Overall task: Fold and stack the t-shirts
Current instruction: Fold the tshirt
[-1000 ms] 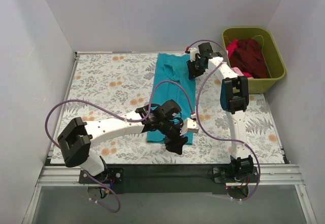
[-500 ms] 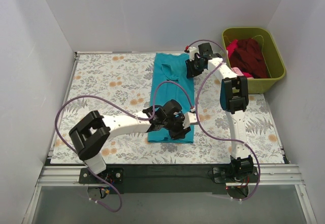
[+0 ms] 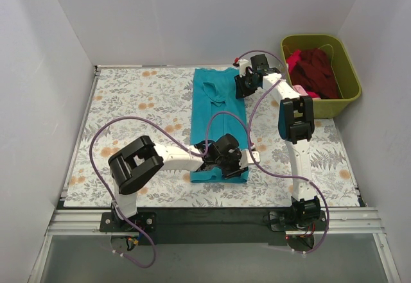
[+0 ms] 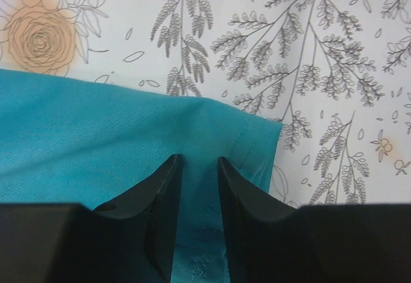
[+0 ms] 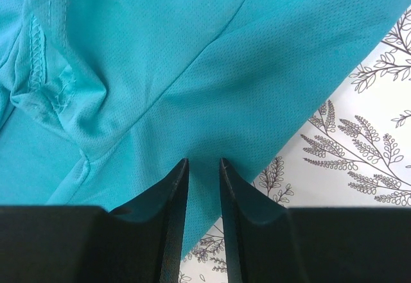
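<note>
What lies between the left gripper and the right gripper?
The teal t-shirt, laid lengthwise, spans from left gripper to right gripper; a purple cable loops over it. The top view shows this.

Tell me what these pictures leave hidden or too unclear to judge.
- Top view: the left arm covers part of the near end of the teal t-shirt.
- Wrist views: it is unclear whether the left hand or the right hand actually pinches cloth, because the fingers block the contact spot.
- Top view: the maroon cloth in the olive-green bin is too bunched to count garments.
</note>
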`<state>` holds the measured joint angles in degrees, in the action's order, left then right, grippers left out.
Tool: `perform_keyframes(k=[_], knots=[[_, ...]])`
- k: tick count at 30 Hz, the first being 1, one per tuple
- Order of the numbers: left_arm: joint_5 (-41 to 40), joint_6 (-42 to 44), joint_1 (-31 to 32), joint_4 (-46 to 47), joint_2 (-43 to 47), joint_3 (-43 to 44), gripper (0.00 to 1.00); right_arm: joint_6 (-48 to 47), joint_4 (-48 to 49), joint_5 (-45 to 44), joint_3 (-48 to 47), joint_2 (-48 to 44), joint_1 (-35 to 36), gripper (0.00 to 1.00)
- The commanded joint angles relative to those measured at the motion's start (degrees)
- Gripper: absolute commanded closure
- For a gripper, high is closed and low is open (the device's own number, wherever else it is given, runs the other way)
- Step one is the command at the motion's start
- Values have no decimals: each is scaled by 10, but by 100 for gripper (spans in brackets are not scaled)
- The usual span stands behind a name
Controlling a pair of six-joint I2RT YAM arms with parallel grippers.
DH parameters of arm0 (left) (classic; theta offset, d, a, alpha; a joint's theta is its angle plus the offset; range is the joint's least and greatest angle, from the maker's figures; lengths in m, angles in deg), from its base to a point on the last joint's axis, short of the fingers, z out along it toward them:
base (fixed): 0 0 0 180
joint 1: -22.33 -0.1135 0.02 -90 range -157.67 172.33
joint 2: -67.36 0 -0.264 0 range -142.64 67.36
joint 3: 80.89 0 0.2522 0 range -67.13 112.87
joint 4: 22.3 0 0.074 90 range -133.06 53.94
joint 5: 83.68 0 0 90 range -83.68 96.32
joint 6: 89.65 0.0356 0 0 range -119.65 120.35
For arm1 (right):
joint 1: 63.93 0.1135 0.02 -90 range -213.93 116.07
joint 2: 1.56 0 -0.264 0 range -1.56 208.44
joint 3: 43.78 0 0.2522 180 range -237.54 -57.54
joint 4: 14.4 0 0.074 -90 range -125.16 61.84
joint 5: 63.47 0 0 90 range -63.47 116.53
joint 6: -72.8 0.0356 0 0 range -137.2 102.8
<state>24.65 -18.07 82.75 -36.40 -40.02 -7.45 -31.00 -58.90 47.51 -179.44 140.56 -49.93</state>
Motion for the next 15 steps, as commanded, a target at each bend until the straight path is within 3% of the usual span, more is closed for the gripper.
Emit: perform_keyframes(k=[1, 9, 15], knots=[[7, -7, 21, -10, 18, -25, 72, -6, -1, -9, 9, 6, 3, 67], [-38, -37, 50, -30, 40, -1, 61, 0, 1, -13, -6, 17, 2, 68], [-47, -58, 71, -41, 58, 15, 60, 3, 1, -8, -2, 15, 3, 68]])
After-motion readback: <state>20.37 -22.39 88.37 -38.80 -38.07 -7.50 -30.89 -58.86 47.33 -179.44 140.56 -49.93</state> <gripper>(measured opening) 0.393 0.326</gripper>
